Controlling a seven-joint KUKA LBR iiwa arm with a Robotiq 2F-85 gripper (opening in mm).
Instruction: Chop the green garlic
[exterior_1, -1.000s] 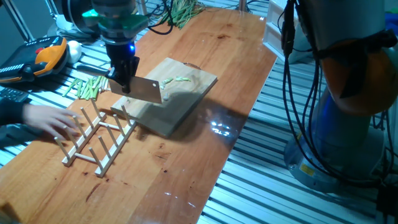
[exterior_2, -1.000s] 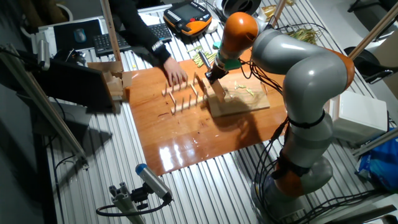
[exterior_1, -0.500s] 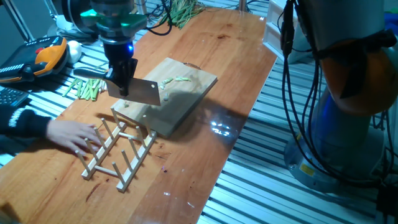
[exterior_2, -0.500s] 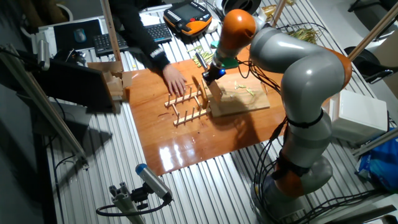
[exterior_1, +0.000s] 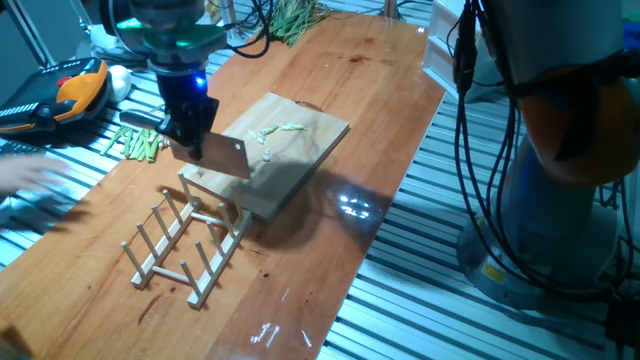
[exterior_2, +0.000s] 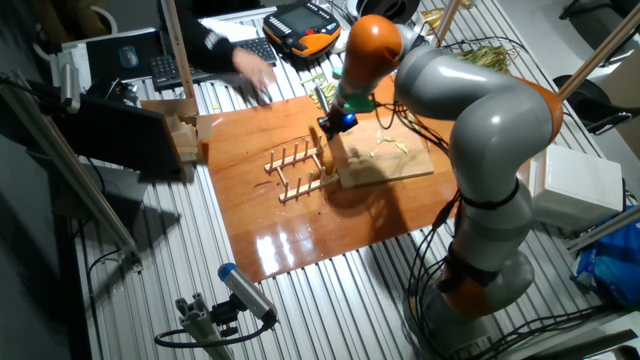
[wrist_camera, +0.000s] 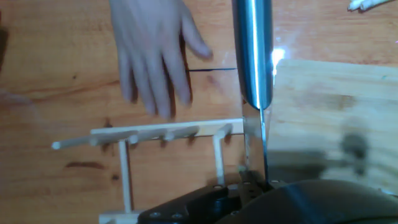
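The green garlic (exterior_1: 281, 129) lies as a few short pale-green bits on the far part of the wooden cutting board (exterior_1: 290, 165); the other fixed view also has the garlic (exterior_2: 392, 146) on the board (exterior_2: 400, 165). My gripper (exterior_1: 193, 138) hangs over the board's near-left corner, shut on a knife whose flat steel blade (exterior_1: 224, 156) points toward the garlic, well short of it. In the hand view the blade (wrist_camera: 254, 50) runs along the board's left edge (wrist_camera: 329, 99). In the other fixed view my gripper (exterior_2: 335, 122) is above the board's left end.
A wooden peg rack (exterior_1: 188, 241) stands against the board's near corner. A heap of green sticks (exterior_1: 137, 141) lies left of the gripper, and long dark stalks (exterior_1: 296, 14) lie at the table's far end. A person's hand (exterior_2: 251, 68) moves at the left.
The person's hand slid the rack up to the board and has now pulled away to the left. My gripper and knife drifted slightly left and up, away from the garlic.
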